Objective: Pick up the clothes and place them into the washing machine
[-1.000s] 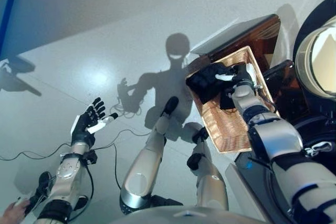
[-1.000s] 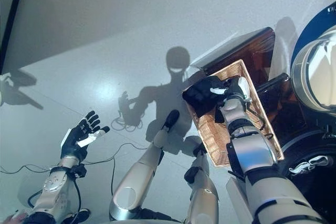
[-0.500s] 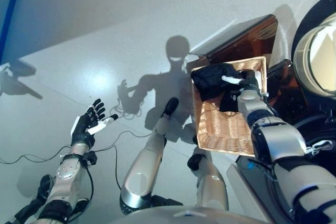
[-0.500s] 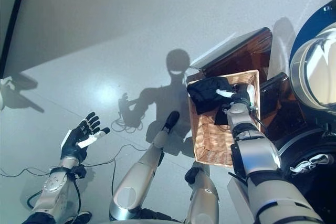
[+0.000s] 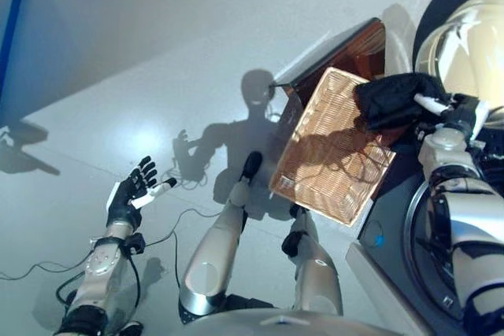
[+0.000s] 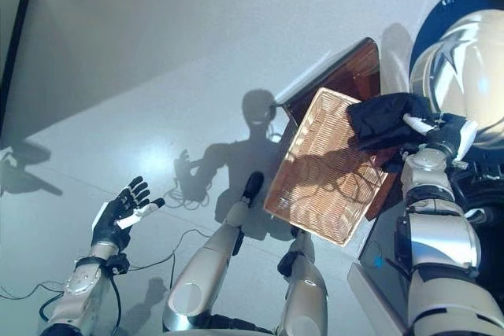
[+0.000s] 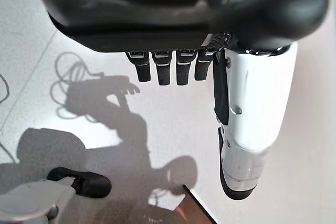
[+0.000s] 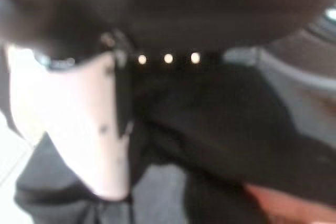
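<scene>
The shallow wicker basket [image 5: 331,155] rests on the low dark brown box [image 5: 358,46] near the washing machine's round opening [image 5: 465,37]. A black garment [image 5: 394,100] hangs over the basket's upper rim, right by the opening. My right hand [image 5: 455,109] is shut on that garment, its white-covered thumb [image 8: 79,129] pressed over the black cloth [image 8: 220,124]. My left hand [image 5: 130,198] is open and empty, held out over the floor at lower left, fingers straight [image 7: 168,69].
The washing machine's white front [image 5: 398,222] stands at lower right, below the basket. The brown box sits beside it, under the basket. Grey floor [image 5: 157,53] spreads to the left. A dark blue strip [image 5: 14,21] runs along the far left edge.
My right hand has lifted the black garment out of the basket and swung it right, toward the machine's opening. The view has shifted. My left hand stays open.
</scene>
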`<state>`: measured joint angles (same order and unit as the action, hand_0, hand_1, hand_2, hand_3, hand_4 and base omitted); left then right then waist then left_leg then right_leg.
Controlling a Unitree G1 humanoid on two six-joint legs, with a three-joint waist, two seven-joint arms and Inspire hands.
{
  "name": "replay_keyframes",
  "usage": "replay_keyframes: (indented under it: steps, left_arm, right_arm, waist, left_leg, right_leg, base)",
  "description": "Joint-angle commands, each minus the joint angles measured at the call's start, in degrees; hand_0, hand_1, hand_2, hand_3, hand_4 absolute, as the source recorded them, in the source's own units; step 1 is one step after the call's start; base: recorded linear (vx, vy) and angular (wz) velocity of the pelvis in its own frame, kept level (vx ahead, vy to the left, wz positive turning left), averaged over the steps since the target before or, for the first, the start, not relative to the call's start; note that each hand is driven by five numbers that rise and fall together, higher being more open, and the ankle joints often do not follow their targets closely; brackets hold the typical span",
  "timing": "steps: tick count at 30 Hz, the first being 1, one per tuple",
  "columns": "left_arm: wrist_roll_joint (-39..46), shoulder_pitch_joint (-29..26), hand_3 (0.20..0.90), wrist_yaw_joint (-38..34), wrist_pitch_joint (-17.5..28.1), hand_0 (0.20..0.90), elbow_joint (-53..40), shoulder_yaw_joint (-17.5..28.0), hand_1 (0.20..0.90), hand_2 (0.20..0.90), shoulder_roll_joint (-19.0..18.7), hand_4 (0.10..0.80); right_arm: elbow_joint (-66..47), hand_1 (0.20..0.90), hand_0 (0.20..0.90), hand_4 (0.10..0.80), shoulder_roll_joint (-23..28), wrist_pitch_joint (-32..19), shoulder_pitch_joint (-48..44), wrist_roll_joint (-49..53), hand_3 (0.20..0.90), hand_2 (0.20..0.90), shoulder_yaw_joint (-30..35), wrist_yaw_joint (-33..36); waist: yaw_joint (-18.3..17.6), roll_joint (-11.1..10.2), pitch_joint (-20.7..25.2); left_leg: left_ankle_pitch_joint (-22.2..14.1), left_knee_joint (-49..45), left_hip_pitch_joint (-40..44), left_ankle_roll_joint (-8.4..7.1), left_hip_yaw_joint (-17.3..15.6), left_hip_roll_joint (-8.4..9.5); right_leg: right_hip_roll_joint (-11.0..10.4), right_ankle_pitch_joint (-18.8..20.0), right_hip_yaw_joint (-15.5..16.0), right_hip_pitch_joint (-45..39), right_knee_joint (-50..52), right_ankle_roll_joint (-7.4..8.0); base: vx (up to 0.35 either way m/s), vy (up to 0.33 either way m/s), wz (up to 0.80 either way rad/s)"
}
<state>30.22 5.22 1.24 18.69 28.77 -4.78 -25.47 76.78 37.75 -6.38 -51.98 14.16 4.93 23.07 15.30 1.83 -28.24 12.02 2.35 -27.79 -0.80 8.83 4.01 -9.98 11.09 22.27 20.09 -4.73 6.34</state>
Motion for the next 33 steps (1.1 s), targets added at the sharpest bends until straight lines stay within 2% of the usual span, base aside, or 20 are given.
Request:
replay_keyframes:
  steps: [1, 7, 10, 14, 23, 26, 33]
  left_arm:
    - [0.6, 4.2, 0.9, -0.9, 2.4, 0.9, 2.2, 1.7, 0.9, 0.9, 0.1, 0.8]
    - [0.9, 3.8, 0.9, -1.3, 2.0, 0.9, 5.0, 2.3, 0.9, 0.9, 2.3, 0.8]
    - [1.3, 3.9, 0.9, -1.6, 2.1, 0.9, 7.6, 2.7, 0.9, 0.9, 4.5, 0.8]
    - [1.9, 4.1, 0.9, -1.4, 2.3, 0.9, 9.2, 1.6, 0.9, 0.9, 6.7, 0.8]
    - [3.0, 5.0, 0.9, -1.0, 2.6, 0.9, 10.6, -0.8, 0.9, 0.9, 9.8, 0.8]
    - [3.4, 5.3, 0.9, -0.8, 2.7, 0.9, 10.7, -1.5, 0.9, 0.9, 10.6, 0.8]
    - [4.9, 5.4, 0.9, -0.1, 2.4, 0.9, 12.1, -3.8, 0.9, 0.9, 12.6, 0.8]
  right_arm:
    - [-2.2, 0.2, 0.2, 0.3, 1.7, -5.6, 5.7, 5.2, 0.2, 0.2, -0.3, 2.3]
    - [-7.0, 0.2, 0.2, 0.3, -4.5, -8.4, 13.3, 8.9, 0.2, 0.2, 3.2, 1.4]
    - [-15.4, 0.2, 0.2, 0.3, -9.4, -12.2, 20.0, 13.3, 0.2, 0.2, 7.0, 1.1]
    - [-21.0, 0.2, 0.2, 0.3, -13.3, -15.9, 24.1, 18.6, 0.2, 0.2, 10.7, 1.0]
    - [-23.7, 0.2, 0.2, 0.3, -12.6, -17.5, 23.9, 21.7, 0.2, 0.2, 12.4, 1.4]
    - [-24.0, 0.2, 0.2, 0.3, -12.5, -18.0, 23.6, 23.1, 0.2, 0.2, 12.6, 1.0]
    - [-23.2, 0.2, 0.2, 0.3, -13.4, -21.5, 21.8, 33.2, 0.2, 0.2, 15.9, -1.4]
  waist:
    - [-1.8, -0.3, 6.1]
    - [-3.8, 0.7, 7.5]
    - [-5.9, 2.0, 8.3]
    - [-7.7, 4.0, 9.1]
    - [-10.3, 8.0, 10.3]
    - [-10.9, 8.5, 10.5]
    - [-12.4, 10.1, 10.8]
  left_leg:
    - [-2.2, 2.7, 1.7, -0.54, -1.8, 1.3]
    - [-2.9, 2.7, 4.2, -0.32, -2.8, 1.12]
    - [-3.3, 2.7, 6.0, -0.1, -3.9, 0.96]
    - [-3.8, 2.7, 7.3, 0.22, -5.5, 0.84]
    - [-4.4, 2.7, 8.1, 0.69, -8.8, 0.06]
    - [-4.7, 2.7, 8.4, 0.89, -10.0, -0.37]
    - [-5.3, 2.7, 9.6, 1.13, -11.4, -0.93]
  right_leg:
    - [-0.7, -0.2, 0.5, -0.9, -0.3, 2.01]
    - [-0.7, -0.8, -0.3, -3.0, -0.2, 1.82]
    - [-0.7, -1.4, -1.6, -4.0, 0.1, 1.54]
    - [-0.6, -1.9, -3.3, -4.2, 0.3, 1.18]
    - [0.4, -2.5, -7.7, -2.2, 1.0, 0.18]
    - [0.9, -2.9, -9.3, -1.5, 1.8, -0.14]
    - [1.8, -4.4, -11.6, -0.5, 4.0, -0.78]
  base:
    - [0.019, -0.021, -0.08]
    - [0.011, 0.0, -0.15]
    - [0.0, 0.031, -0.32]
    - [-0.006, 0.016, -0.29]
    - [-0.005, -0.008, -0.31]
    - [0.006, -0.044, -0.39]
    - [0.011, -0.038, -0.18]
